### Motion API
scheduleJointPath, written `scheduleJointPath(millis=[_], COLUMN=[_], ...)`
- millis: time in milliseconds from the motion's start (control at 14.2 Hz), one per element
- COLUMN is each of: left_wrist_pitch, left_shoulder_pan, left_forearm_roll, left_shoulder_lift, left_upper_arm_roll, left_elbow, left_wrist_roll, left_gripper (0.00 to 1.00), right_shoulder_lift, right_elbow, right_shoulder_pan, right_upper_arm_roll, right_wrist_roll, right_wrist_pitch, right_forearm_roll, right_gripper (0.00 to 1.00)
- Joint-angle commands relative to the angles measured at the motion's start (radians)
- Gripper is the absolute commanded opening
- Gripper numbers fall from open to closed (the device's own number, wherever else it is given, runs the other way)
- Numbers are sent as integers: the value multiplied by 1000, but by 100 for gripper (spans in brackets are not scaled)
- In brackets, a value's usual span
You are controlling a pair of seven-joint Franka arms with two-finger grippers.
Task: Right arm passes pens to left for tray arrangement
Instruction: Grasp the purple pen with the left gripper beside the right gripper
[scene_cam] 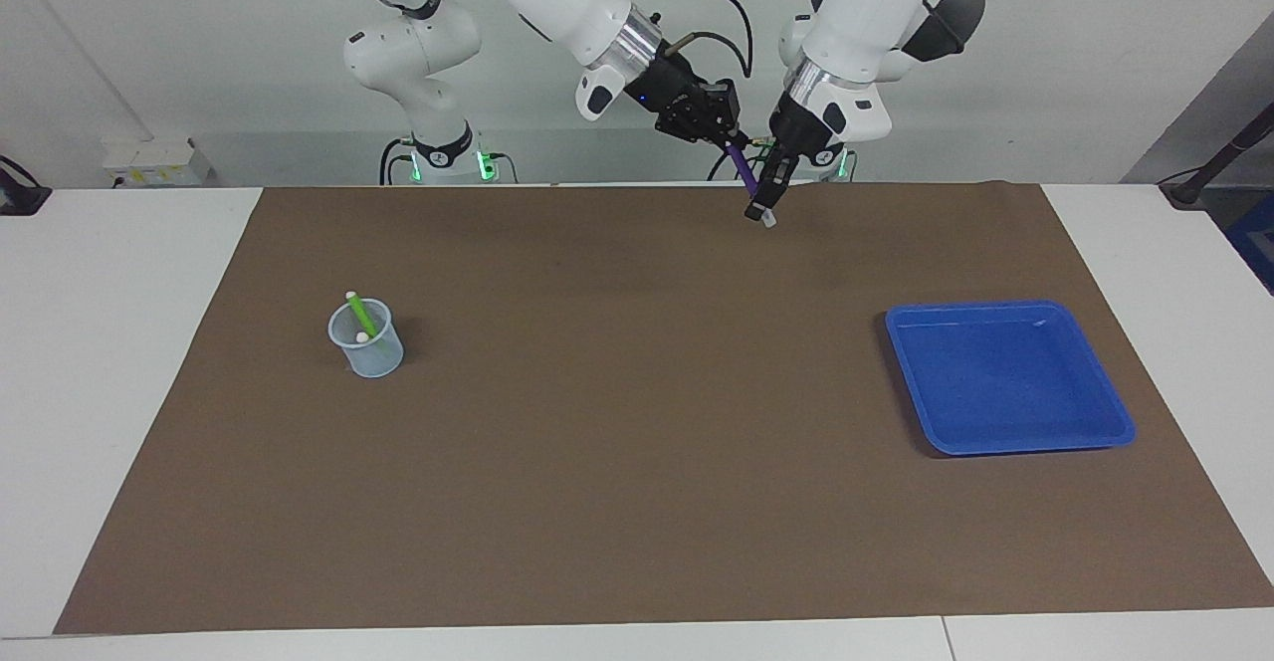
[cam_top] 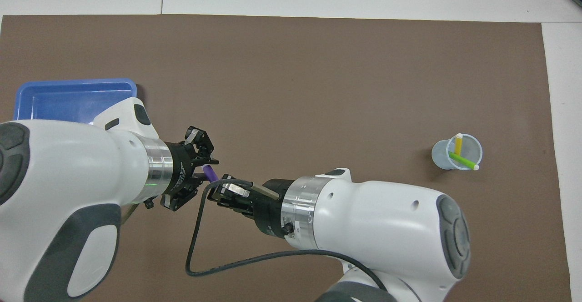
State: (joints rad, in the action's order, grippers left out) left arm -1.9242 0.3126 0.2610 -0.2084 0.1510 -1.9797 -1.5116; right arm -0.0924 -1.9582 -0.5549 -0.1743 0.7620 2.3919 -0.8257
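High over the robots' own edge of the table, 2 white arms meet for a handover. The right gripper (scene_cam: 735,139) is clamped shut on the upper end of a purple pen (scene_cam: 742,168), which hangs slanted down from it. The left gripper (scene_cam: 764,205) has its fingers around the pen's lower, whitish end; whether they have fully pinched it cannot be told. To do this step well, the left gripper should finish a firm grip on the pen before the right gripper lets go, then both should part along the pen's line without twisting it, since a drop here would land on the mat. Farther from the robots, toward the left arm's end, a shallow blue tray (scene_cam: 1115,412) lies with nothing in it. Toward the right arm's end stands a small translucent cup (scene_cam: 376,357) with a green pen (scene_cam: 360,314) and a yellow pen (cam_top: 458,143) leaning inside. Everything rests on a brown mat (scene_cam: 637,462) covering a white table (scene_cam: 119,342). A plain pale wall (scene_cam: 199,44) rises by the arm bases.
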Motion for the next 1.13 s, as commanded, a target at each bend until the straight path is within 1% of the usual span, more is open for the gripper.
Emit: scheduleJointPath(millis=[0, 281, 422, 914, 985, 1055], left_wrist_pitch=[14, 14, 14, 16, 17, 19], left_shoulder_pan=[7, 7, 7, 7, 7, 7], left_forearm_roll=[9, 9, 9, 9, 9, 9], left_shoulder_lift=[-11, -13, -13, -13, -13, -13], left_upper_arm_roll=[-5, -5, -5, -5, -5, -5], left_elbow=[1, 1, -1, -1, -1, -1], left_wrist_roll=[-10, -10, -9, -5, -5, -5], left_gripper=[27, 17, 14, 13, 12, 10], right_shoulder_lift=[-10, -9, -9, -10, -9, -10], right_elbow=[-7, -7, -7, -5, -5, -5], right_shoulder_pan=[12, 12, 12, 13, 18, 29], right_upper_arm_roll=[-7, -7, -7, -7, -7, -8], right_wrist_roll=[-13, -12, -12, 0, 0, 0], right_wrist_pitch=[-10, -10, -10, -14, -17, -20], right_forearm_roll=[-20, -21, -21, -21, -21, -20], right_gripper=[0, 0, 0, 0, 0, 4])
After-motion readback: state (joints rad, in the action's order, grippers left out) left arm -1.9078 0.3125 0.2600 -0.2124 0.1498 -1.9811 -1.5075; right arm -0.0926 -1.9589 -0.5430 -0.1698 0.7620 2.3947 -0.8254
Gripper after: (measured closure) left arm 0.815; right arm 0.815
